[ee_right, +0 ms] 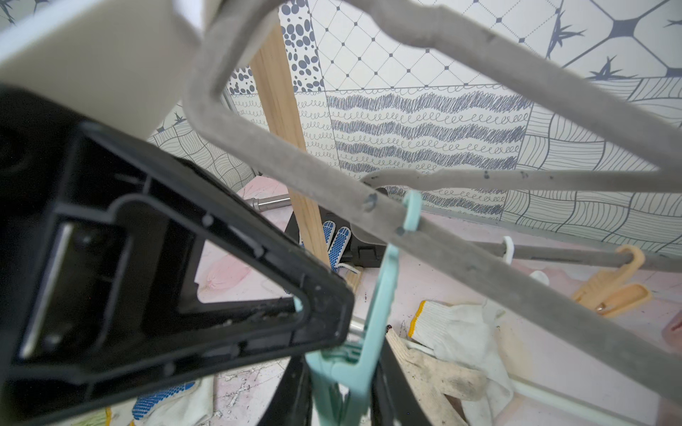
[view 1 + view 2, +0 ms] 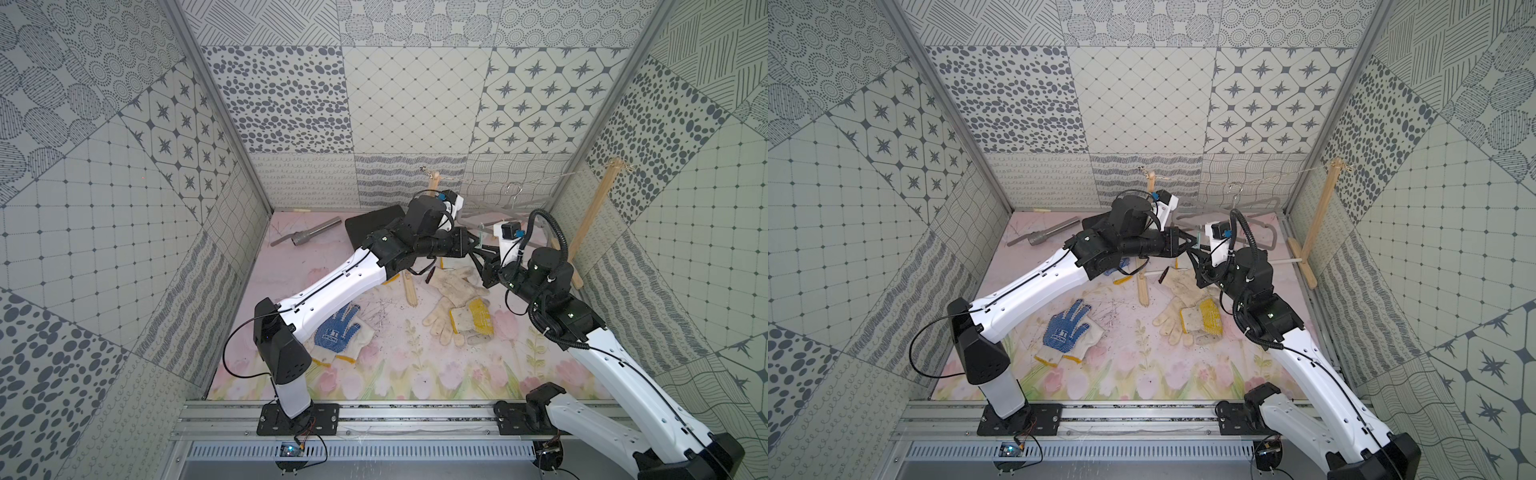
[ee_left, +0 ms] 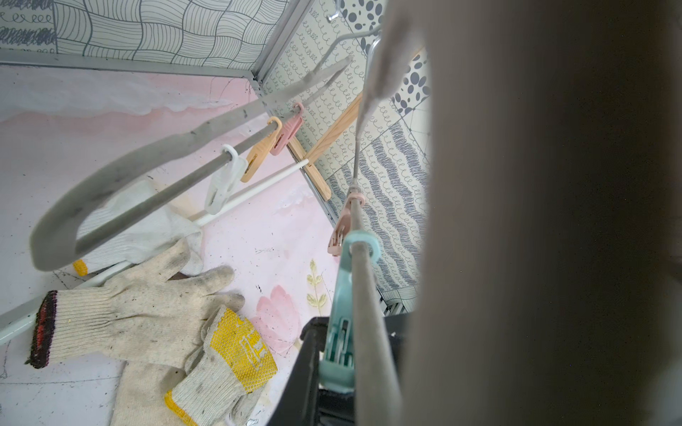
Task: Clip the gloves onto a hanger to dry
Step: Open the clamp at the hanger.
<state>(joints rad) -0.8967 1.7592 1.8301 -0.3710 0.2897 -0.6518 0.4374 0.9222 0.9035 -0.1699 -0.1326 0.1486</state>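
Note:
The grey hanger (image 2: 490, 207) (image 2: 1260, 203) hangs tilted by its metal hook (image 2: 513, 191) from a string, above the back of the floor. On its lower bar (image 3: 372, 332) (image 1: 461, 269) sits a teal peg (image 3: 343, 332) (image 1: 354, 332). My left gripper (image 2: 478, 245) (image 3: 347, 354) is at the peg, below that bar. From below, my right gripper (image 2: 482, 257) (image 1: 343, 391) is shut on the peg's handles. The gloves lie on the floor: a blue-dotted one (image 2: 336, 328) (image 2: 1065, 328), dirty cream ones (image 2: 455, 282) (image 3: 136, 317), a yellow-dotted one (image 2: 478, 318) (image 3: 240, 343) and a white one (image 1: 457, 328).
White (image 3: 225, 177), orange (image 3: 262, 147) and pink pegs (image 3: 288, 129) hang on the hanger's far bar. Wooden posts (image 2: 590, 224) joined by string stand at the right and back. A grey pipe (image 2: 307, 235), a black pad (image 2: 374, 224), a wooden stick (image 2: 409, 286) and a white rod (image 3: 258, 184) lie on the floor.

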